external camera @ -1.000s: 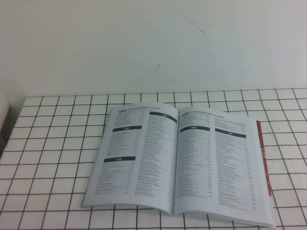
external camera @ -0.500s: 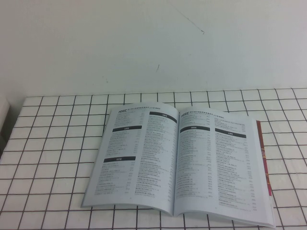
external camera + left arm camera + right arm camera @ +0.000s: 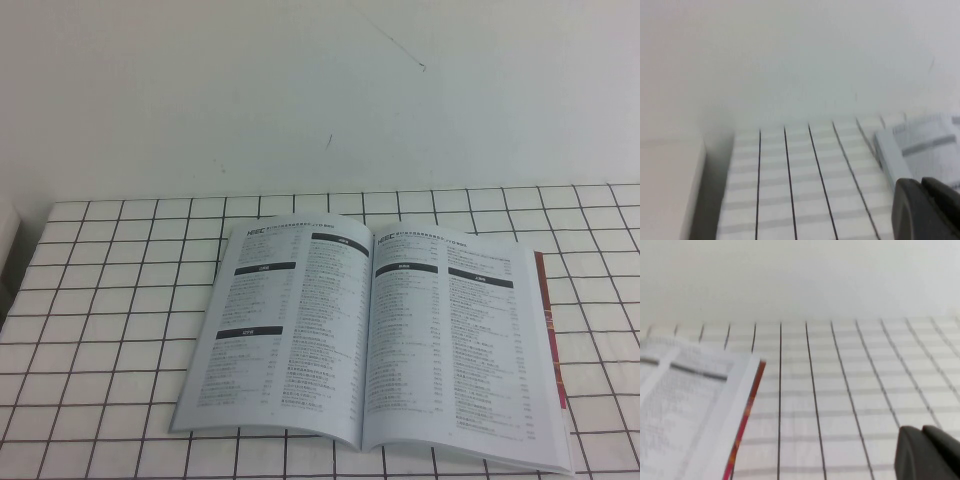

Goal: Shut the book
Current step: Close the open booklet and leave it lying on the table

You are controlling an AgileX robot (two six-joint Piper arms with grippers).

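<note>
Book [image 3: 370, 340] lies open mid-tabletop [image 3: 100, 300], unmoved since a second ago, so closing hasn't begun. Left gripper [image 3: 923, 202] sits off its 8 o'clock side and right gripper [image 3: 923, 450] off 4 o'clock. I cannot tell either's state.

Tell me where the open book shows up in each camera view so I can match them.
High view: book open flat, centre to lower right of the table; neither gripper shows.
Left wrist view: one page corner, close beside the left gripper.
Right wrist view: a corner with the red cover edge, apart from the right gripper across bare grid.
Shared landmark: the table's black grid lines.
</note>
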